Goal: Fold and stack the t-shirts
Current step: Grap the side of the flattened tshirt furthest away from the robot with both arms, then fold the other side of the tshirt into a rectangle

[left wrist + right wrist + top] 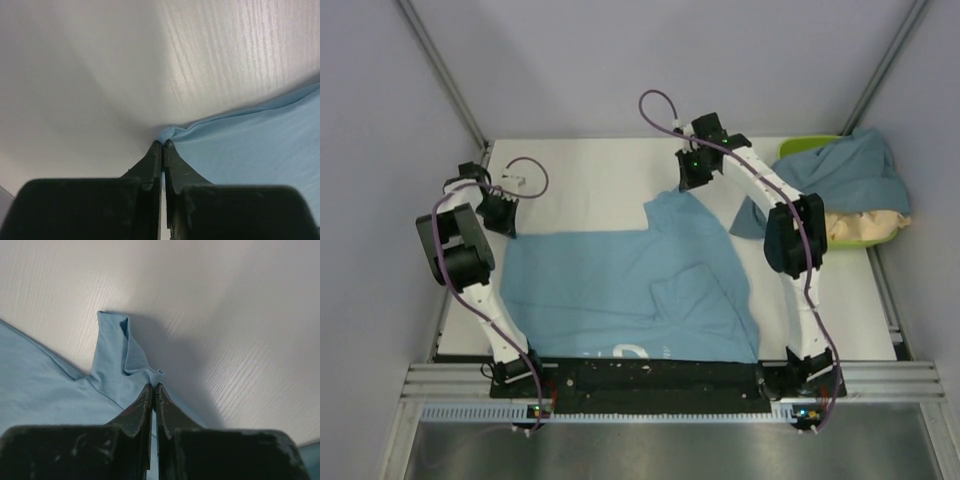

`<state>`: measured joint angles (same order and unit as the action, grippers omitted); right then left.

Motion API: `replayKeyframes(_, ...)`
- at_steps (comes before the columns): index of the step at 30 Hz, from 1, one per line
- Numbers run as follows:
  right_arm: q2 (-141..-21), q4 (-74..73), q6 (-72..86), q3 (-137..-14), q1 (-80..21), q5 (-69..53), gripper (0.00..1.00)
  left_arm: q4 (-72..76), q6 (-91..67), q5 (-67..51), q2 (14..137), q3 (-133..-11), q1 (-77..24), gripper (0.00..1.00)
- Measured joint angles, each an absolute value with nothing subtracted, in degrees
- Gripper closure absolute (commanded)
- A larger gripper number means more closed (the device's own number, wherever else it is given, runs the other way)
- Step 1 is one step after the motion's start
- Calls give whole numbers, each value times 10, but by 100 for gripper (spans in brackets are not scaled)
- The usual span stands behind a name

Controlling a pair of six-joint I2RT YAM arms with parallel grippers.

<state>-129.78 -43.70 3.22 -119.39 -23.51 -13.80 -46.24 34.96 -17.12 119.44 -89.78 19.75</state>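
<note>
Near the left edge, the left gripper (162,143) is clamped on a far corner of the sky-blue t-shirt (620,290), which is spread along the near edge. The right gripper (153,386) is pinched shut on its other far corner at mid-table. Both corners are best raised together, level and taut.

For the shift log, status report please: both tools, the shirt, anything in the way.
Left tool shut on sky-blue shirt corner. Right tool shut on its far edge. Slate-blue shirt, beige shirt on tray, out of the way.
</note>
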Motion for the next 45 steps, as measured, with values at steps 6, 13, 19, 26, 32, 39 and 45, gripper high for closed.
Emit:
replayKeyframes(6, -1207, -425, 35, -1074, -235, -138, 100, -449, 376, -196, 1155, -843, 199, 100)
replayKeyframes(13, -985, -436, 58, -852, -235, -134, 100, -457, 411, -202, 1018, -757, 211, 100)
replayKeyframes(19, -780, -480, 95, -701, -235, -134, 100, -478, 460, -200, 907, -702, 220, 100)
replayKeyframes(26, -677, -554, 141, -569, -235, -147, 100, -505, 516, -176, 860, -641, 225, 100)
replayKeyframes(32, -672, -582, 167, -499, -235, -149, 100, -518, 541, -154, 860, -613, 231, 100)
replayKeyframes(39, -682, -576, 180, -487, -235, -158, 100, -542, 590, -160, 820, -605, 236, 100)
replayKeyframes(45, -684, -572, 192, -457, -235, -197, 100, -540, 613, -142, 801, -564, 237, 100)
